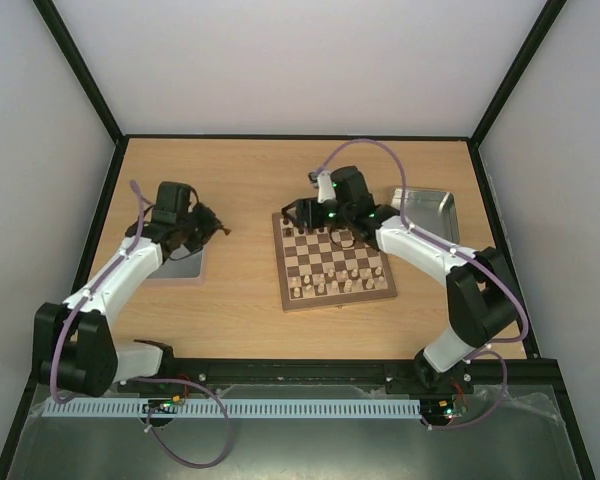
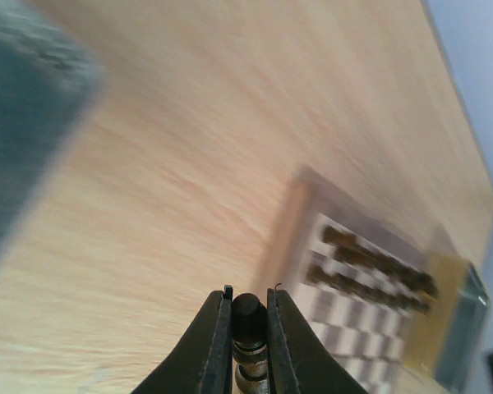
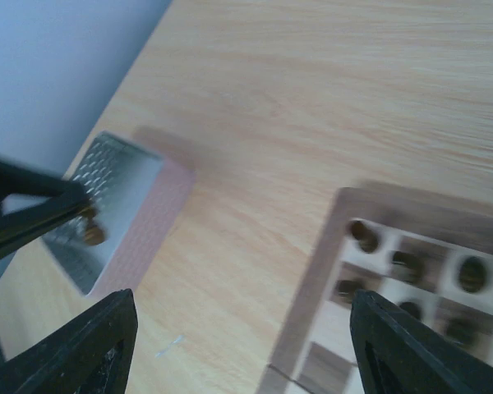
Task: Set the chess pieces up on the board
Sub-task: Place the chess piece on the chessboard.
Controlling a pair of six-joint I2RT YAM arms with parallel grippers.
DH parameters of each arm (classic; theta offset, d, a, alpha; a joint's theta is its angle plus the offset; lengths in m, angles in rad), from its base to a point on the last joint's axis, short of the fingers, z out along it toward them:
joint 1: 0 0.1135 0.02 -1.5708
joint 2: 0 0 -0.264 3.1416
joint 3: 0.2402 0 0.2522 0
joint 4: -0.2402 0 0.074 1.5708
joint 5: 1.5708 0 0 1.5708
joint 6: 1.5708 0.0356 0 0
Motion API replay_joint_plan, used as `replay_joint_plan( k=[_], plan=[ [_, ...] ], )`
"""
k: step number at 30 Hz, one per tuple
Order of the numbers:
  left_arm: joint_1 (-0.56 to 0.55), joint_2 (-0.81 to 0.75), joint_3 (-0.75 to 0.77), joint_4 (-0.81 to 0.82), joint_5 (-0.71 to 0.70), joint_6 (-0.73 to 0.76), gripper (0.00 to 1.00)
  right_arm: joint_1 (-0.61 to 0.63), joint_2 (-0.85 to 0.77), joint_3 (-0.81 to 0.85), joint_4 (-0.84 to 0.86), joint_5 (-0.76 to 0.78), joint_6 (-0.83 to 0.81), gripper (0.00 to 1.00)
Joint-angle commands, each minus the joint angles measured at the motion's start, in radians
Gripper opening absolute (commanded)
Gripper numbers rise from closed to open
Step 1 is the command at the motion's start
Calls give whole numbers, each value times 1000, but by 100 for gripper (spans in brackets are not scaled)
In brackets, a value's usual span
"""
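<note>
Closest to the left wrist lens: left tool, black fingers pressed together on one small dark brown wooden chess piece. Its rounded top shows in the narrow gap and the stem sits lower between the pads. The piece is held clear above the pale wood worktop. It is near the grey metal tray on the left side and well apart from the square checkered wooden chessboard. The right wrist view confirms this: the same tool comes in from the left edge with a small brown piece at its tip, by the dimpled tray. Right tool: fingers stand wide apart with nothing between them, only worktop and the board's mid-brown border beneath. From above, this tool sits at the far left corner of the board. The board lies right of centre, slightly askew to the worktop edge. Dark brown pieces fill the two far rows, partly hidden by the right arm. Pale cream pieces stand in the near rows. A second shiny metal tray rests just beyond the board's far right corner. The left wrist picture is blurred, so I cannot tell individual piece types.
</note>
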Motion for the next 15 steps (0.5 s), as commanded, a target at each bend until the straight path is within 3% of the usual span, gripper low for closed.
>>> replay_joint_plan(
  k=[1, 10, 12, 15],
  plan=[
    [-91, 82, 84, 144, 156, 20, 6, 73, 28, 32, 74, -68, -56, 71],
    [-219, 250, 226, 259, 266, 55, 7, 121, 112, 86, 66, -59, -71, 70],
    [-231, 269, 242, 255, 274, 59, 7, 121, 119, 90, 52, -38, -74, 66],
    [-236, 276, 248, 253, 270, 61, 7, 121, 117, 90, 32, -19, -75, 52]
  ],
)
